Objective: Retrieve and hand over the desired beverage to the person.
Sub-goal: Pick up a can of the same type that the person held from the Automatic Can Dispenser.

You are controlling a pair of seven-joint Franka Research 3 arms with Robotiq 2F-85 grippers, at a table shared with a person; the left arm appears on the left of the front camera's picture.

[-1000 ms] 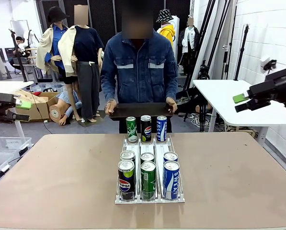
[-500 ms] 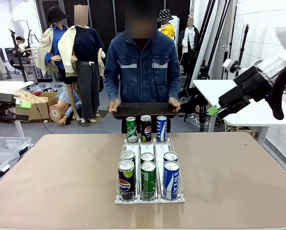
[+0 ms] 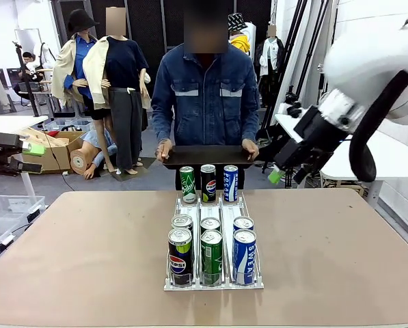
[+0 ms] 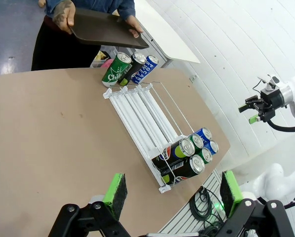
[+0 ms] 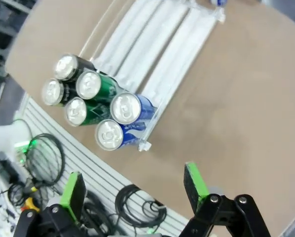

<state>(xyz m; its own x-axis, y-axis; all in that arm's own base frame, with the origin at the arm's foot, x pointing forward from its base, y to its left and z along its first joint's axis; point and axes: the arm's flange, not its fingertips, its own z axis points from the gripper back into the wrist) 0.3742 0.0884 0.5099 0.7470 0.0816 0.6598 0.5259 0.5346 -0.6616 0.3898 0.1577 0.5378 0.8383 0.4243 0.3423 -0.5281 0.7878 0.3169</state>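
Since the left gripper (image 4: 173,190) hangs beyond the table's (image 3: 87,260) left side with its jaws spread wide and nothing between them, it is probably the poorer choice for this reach.

Mid-table lies a three-lane rack (image 3: 221,207). Six cans crowd its near end in two rows: black Pepsi cans (image 3: 180,256) on the left, green cans (image 3: 211,256) in the middle, blue cans (image 3: 244,256) on the right. Three more cans (image 3: 208,183) stand at the rack's far end, in green, black and blue. Just beyond them the person (image 3: 205,96) holds a dark tray (image 3: 204,157) level in both hands. Nothing in that pose shows which drink is wanted, so the choice should be settled before any descent.

Farther right, the right gripper (image 5: 133,186) is raised over the table's far right side, also wide open and empty, and its wrist camera looks down on the near cluster. It seems best to centre over a single can top and descend vertically. The pads should go fore and aft along the lane, since neighbouring cans sit close on either side. After a straight lift, the can should be set upright on the tray.
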